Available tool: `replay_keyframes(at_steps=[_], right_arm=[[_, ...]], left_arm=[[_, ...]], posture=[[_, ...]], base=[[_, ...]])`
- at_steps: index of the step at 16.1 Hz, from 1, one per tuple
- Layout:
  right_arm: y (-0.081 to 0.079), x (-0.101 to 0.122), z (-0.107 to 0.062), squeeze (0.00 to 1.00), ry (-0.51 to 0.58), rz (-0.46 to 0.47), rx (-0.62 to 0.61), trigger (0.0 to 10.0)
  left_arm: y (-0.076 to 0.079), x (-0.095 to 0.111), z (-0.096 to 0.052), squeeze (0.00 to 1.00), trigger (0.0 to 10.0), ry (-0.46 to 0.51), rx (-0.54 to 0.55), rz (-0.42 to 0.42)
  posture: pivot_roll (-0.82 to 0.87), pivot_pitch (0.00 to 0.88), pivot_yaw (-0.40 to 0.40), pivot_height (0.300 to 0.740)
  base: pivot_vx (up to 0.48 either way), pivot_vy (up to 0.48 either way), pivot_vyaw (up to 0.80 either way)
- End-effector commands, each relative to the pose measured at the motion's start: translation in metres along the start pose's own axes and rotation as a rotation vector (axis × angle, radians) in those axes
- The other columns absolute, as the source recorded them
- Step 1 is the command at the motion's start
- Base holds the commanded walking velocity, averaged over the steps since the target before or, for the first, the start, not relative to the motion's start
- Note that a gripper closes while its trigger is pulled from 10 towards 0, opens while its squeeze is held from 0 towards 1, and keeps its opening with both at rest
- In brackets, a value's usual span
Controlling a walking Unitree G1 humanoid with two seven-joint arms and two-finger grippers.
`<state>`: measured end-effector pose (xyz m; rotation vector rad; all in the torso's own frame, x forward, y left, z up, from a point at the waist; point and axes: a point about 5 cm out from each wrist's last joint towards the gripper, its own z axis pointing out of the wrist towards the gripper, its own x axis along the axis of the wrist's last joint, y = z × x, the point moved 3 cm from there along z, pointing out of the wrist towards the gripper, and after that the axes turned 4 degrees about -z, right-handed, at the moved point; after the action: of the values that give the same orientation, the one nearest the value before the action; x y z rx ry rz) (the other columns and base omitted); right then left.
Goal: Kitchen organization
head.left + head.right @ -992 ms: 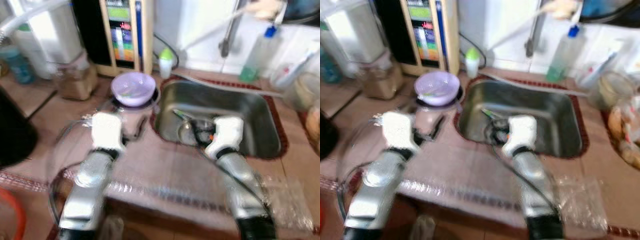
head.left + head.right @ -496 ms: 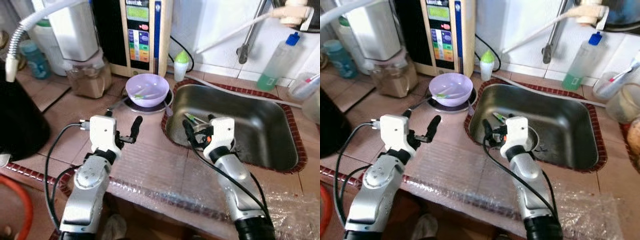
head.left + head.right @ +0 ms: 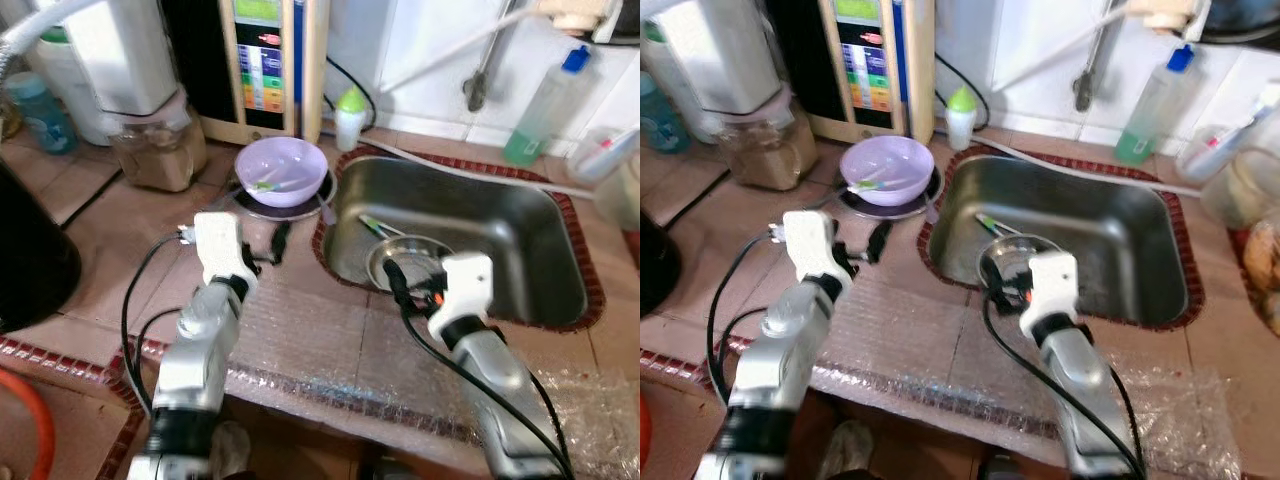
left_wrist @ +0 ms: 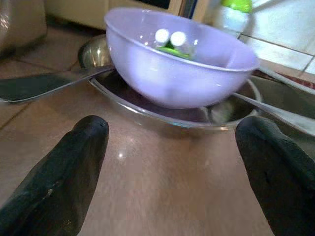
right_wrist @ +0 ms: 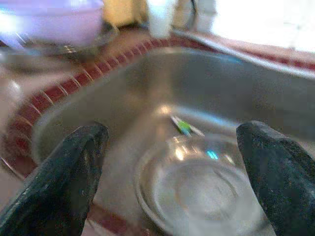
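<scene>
Right now the steel sink [image 3: 520,240] sits sunk in the tiled counter [image 3: 110,230], edged with red-brown tile. Lying in the sink's basin are a shallow steel dish [image 5: 206,196] and, just beyond it, a small green-tipped utensil [image 5: 183,126]. The right gripper [image 5: 172,162] hovers over the sink's near left corner, its two black fingers [image 5: 64,182] spread wide and holding nothing; the steel dish lies below the gap between them.

Just beside the sink's left rim, a lilac bowl [image 4: 177,64] sits on a shallow steel plate [image 4: 147,110], with a green-and-white utensil resting inside the bowl. The left gripper [image 4: 172,152] is low over the counter on the near side of that bowl, left of the sink, fingers wide apart and empty, not touching bowl or plate.

Behind the sink's left corner stands a small white bottle with a green cap [image 3: 349,115], and further left a panel appliance with coloured buttons [image 3: 262,60]. A clear bottle with a blue cap [image 3: 545,105] stands behind the sink's far right side. Bubble wrap [image 3: 300,340] covers the counter edge nearest the robot, in front of the sink.
</scene>
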<state>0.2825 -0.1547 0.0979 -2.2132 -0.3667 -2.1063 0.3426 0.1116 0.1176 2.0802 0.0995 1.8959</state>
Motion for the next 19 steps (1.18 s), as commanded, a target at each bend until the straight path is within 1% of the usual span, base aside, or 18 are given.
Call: replay_keyframes(at_steps=[1,3,8,9,10,11,12,13,15,16,19], right_arm=[[0.005,0.003,-0.008,0.0,-0.001,-0.011,-0.024,10.0],[0.006,0.002,-0.013,0.0,-0.011,-0.01,-0.04,10.0],[0.006,0.006,-0.012,0.0,-0.005,-0.014,-0.054,10.0],[0.006,0.007,-0.011,0.0,-0.007,-0.015,-0.054,10.0],[0.005,0.008,-0.011,0.0,-0.006,-0.015,-0.053,10.0],[0.004,0.008,-0.009,0.0,-0.005,-0.015,-0.052,10.0],[0.004,0.008,-0.009,0.0,-0.004,-0.015,-0.052,10.0],[0.003,0.009,-0.007,0.0,-0.003,-0.014,-0.051,10.0],[0.003,0.009,-0.006,0.0,-0.004,-0.014,-0.049,10.0],[0.002,0.009,-0.006,0.0,-0.003,-0.014,-0.049,10.0],[0.003,0.009,-0.001,0.0,0.001,-0.013,-0.048,10.0]], left_arm=[[-0.006,0.0,0.008,0.0,10.0,-0.011,0.03,-0.025],[-0.011,0.003,0.017,0.0,10.0,-0.01,0.054,-0.057],[-0.018,0.014,0.033,0.0,10.0,0.012,0.096,-0.099],[-0.021,0.016,0.038,0.0,10.0,0.011,0.115,-0.117],[-0.024,0.016,0.041,0.0,10.0,0.002,0.137,-0.127],[-0.029,0.017,0.044,0.0,10.0,-0.014,0.167,-0.12],[-0.031,0.017,0.045,0.0,10.0,-0.021,0.179,-0.117],[-0.035,0.016,0.048,0.0,10.0,-0.052,0.208,-0.122],[-0.036,0.019,0.051,0.0,10.0,-0.055,0.214,-0.11],[-0.037,0.021,0.052,0.0,10.0,-0.061,0.221,-0.089],[-0.038,0.028,0.051,0.0,10.0,-0.063,0.23,-0.07]], posture=[[-0.14,0.13,0.04,0.74],[-0.15,0.128,0.052,0.74],[-0.16,0.115,0.064,0.74],[-0.16,0.108,0.065,0.74],[-0.15,0.105,0.065,0.74],[-0.15,0.103,0.065,0.74],[-0.15,0.1,0.065,0.74],[-0.15,0.095,0.065,0.74],[-0.15,0.091,0.065,0.74],[-0.15,0.09,0.065,0.74],[-0.13,0.078,0.064,0.74]], base=[[0.0,0.0,0.0],[0.0,0.0,0.0],[0.0,0.0,0.0],[0.0,0.0,0.0],[0.0,0.0,0.0],[0.0,0.0,0.0],[0.0,0.0,0.0],[0.0,0.0,0.0],[0.0,0.0,0.0],[0.0,0.0,0.0],[0.0,0.0,0.0]])
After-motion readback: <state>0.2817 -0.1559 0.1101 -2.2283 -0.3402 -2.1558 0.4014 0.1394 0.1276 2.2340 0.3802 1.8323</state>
